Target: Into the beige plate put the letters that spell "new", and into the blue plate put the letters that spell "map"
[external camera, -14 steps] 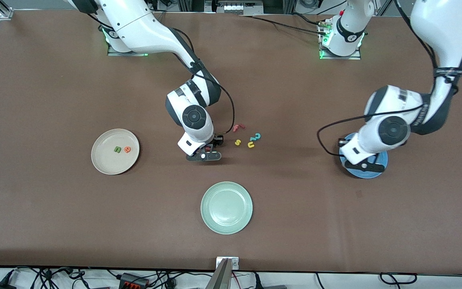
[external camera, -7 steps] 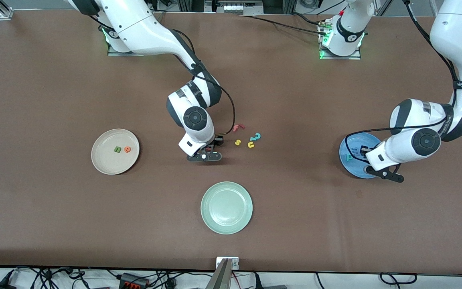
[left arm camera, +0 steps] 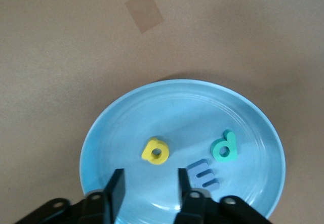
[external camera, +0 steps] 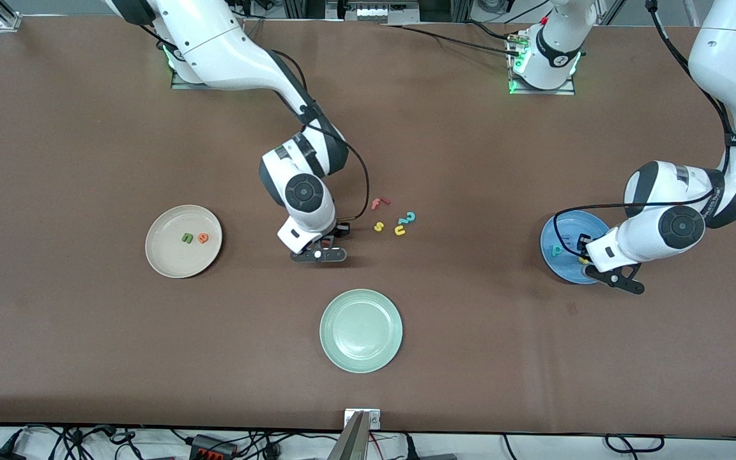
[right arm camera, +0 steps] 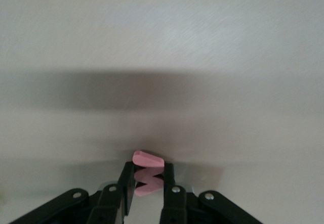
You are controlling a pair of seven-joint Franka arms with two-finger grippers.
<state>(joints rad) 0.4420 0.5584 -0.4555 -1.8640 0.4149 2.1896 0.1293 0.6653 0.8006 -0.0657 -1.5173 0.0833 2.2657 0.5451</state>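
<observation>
The blue plate (left arm camera: 126, 128), near the table edge at the left arm's end, already holds all of "map": the yellow "a" (left arm camera: 155, 150), the teal "p" (left arm camera: 225, 147) and the blue "m" (left arm camera: 203, 173) lie flat inside it, apart from one another, with the "m" close beside the "p". The left gripper (left arm camera: 148, 188) hangs over that plate's rim with its fingers apart and nothing between them, so that half of the job looks finished. The beige plate (external camera: 167, 265), toward the right arm's end of the table, carries the green "n" (external camera: 186, 237) and the orange "e" (external camera: 202, 238) side by side near its middle. The last letter, the pink "w" (right arm camera: 147, 177), is pinched between the closed fingers of the right gripper (right arm camera: 148, 181), which is low over bare table around the middle, between the beige plate and the leftover letters. Those leftovers, the red "f" (external camera: 379, 203), yellow "s" (external camera: 379, 226), yellow "u" (external camera: 400, 230) and teal "2" (external camera: 409, 218), sit in a small cluster mid-table and belong in neither plate; the green plate (external camera: 336, 348), nearer the front camera, is bare. What seems left is a single step: carry the "w" over to the beige plate and let it go beside the "n" and "e".
</observation>
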